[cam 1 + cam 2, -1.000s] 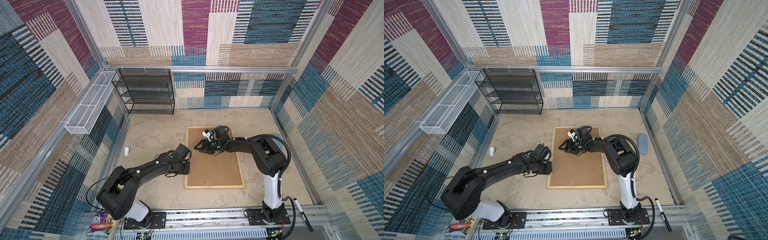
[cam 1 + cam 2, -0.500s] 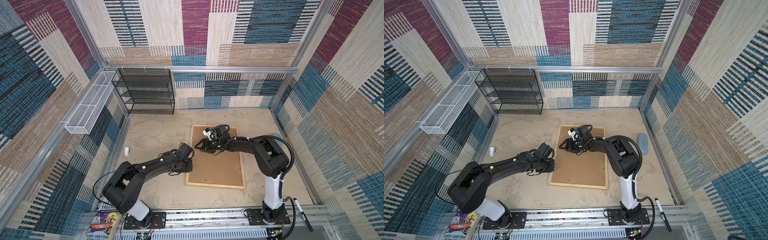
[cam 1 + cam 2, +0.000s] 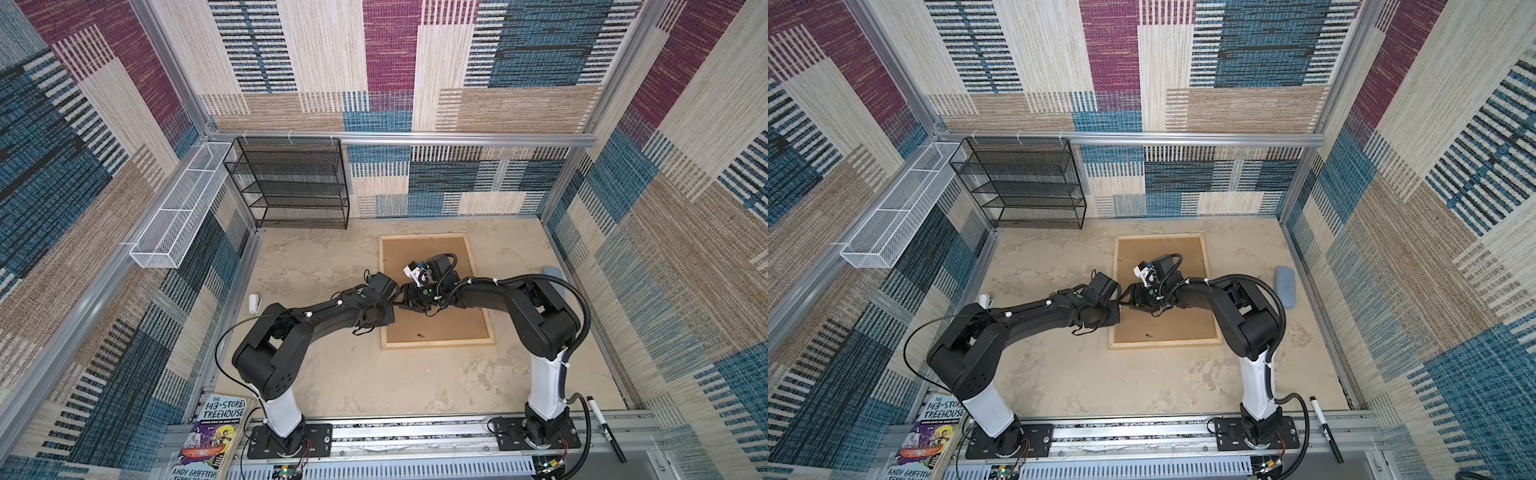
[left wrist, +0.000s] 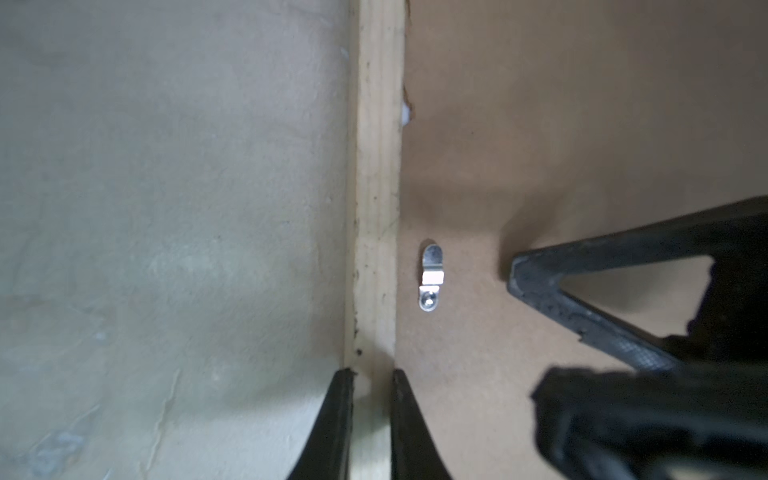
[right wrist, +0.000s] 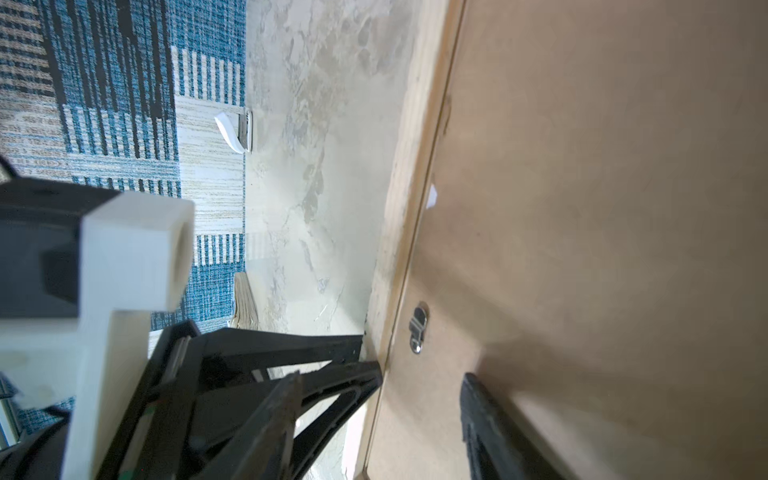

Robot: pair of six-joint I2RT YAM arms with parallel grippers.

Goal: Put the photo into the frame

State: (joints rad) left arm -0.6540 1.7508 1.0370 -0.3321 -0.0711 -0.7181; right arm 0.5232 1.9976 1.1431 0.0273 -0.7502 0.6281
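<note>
The frame (image 3: 438,343) (image 3: 1163,343) lies face down on the table, its pale wood rails around a brown backing board (image 3: 449,324). My left gripper (image 4: 372,374) is shut on the frame's left rail (image 4: 376,187); in both top views it sits at that rail (image 3: 394,300) (image 3: 1120,303). My right gripper (image 5: 422,374) stands open just inside the same rail, both fingers over the board, beside a small metal clip (image 4: 431,276) (image 5: 417,328). The photo is hidden. A tiny white corner (image 5: 432,195) pokes out between rail and board.
A black wire-mesh rack (image 3: 291,183) stands at the back left, with a white wire basket (image 3: 178,208) on the left wall. A small white object (image 3: 254,302) lies left of the arms and a grey-blue pad (image 3: 1284,286) at the right wall. A book (image 3: 212,432) and a marker (image 3: 604,428) lie at the front.
The left gripper has closed on the frame's left rail. The frame has slid away towards the back and slightly right, and the left arm moved with it.
</note>
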